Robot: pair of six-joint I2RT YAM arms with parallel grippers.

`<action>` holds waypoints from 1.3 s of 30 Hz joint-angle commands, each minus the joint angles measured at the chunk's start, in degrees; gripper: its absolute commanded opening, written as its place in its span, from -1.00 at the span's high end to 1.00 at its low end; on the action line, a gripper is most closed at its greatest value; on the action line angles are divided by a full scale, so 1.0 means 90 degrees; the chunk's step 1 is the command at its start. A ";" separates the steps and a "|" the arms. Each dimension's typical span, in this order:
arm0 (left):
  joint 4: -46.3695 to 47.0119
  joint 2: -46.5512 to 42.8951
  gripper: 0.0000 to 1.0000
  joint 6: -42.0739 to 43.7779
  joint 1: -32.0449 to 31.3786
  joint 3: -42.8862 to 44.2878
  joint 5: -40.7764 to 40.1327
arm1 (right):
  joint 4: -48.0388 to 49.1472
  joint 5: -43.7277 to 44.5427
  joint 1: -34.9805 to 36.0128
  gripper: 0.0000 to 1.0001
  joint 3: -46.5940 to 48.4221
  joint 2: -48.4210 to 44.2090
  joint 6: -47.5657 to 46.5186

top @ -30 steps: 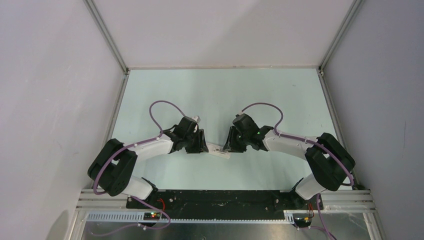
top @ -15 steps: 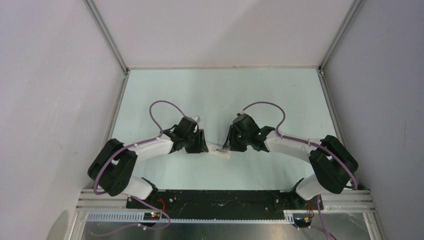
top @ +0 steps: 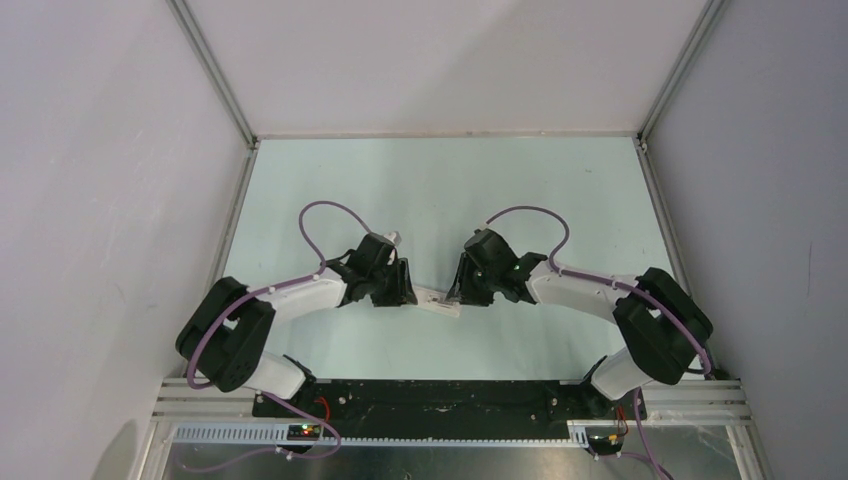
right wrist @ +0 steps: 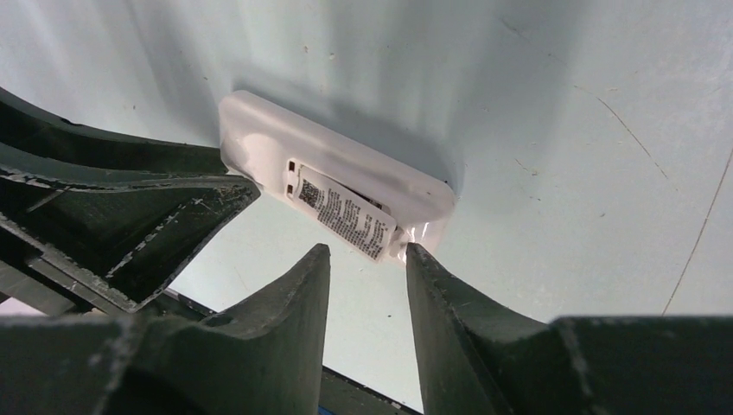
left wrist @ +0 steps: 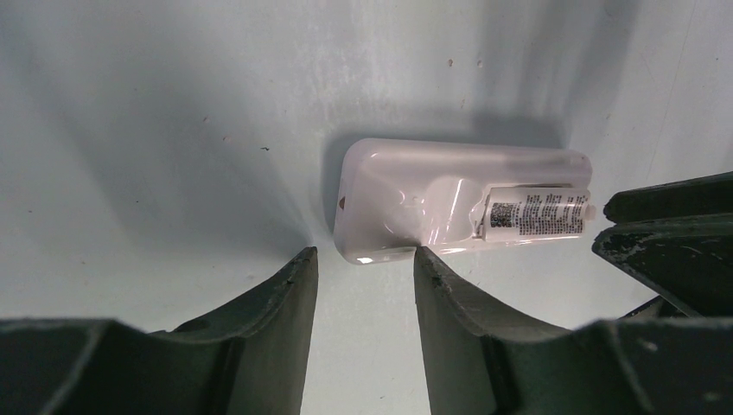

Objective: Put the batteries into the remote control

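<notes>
The white remote control [top: 437, 301] lies back up on the table between my two grippers. It also shows in the left wrist view [left wrist: 415, 199] and the right wrist view [right wrist: 259, 143]. A white battery with a printed label [right wrist: 346, 212] sits in the open compartment on its back, and the end near my right fingers looks slightly raised. My left gripper [left wrist: 363, 259] is open and empty, its tips at one end of the remote. My right gripper [right wrist: 367, 252] is open, its tips at the labelled end, one fingertip [right wrist: 413, 255] touching the remote's corner. Only one battery is in view.
The pale green table [top: 440, 190] is boxed in by white walls with metal frame rails [top: 215, 75]. The black base bar [top: 440, 395] runs along the near edge. Both arms' purple cables [top: 330, 210] loop above the wrists.
The right wrist nudged slightly right, then back. The remote and the left arm have not visibly moved.
</notes>
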 commanded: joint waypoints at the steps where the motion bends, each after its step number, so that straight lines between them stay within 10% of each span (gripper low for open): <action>1: 0.0039 0.0110 0.00 0.0187 0.0047 -0.0009 -0.0042 | 0.0120 -0.0067 0.0048 0.20 0.0052 0.0126 0.0131; 39: 0.0071 0.0160 0.00 0.0155 0.0045 -0.0040 0.0040 | 0.0577 0.0329 0.0499 0.94 0.0052 0.0229 0.0074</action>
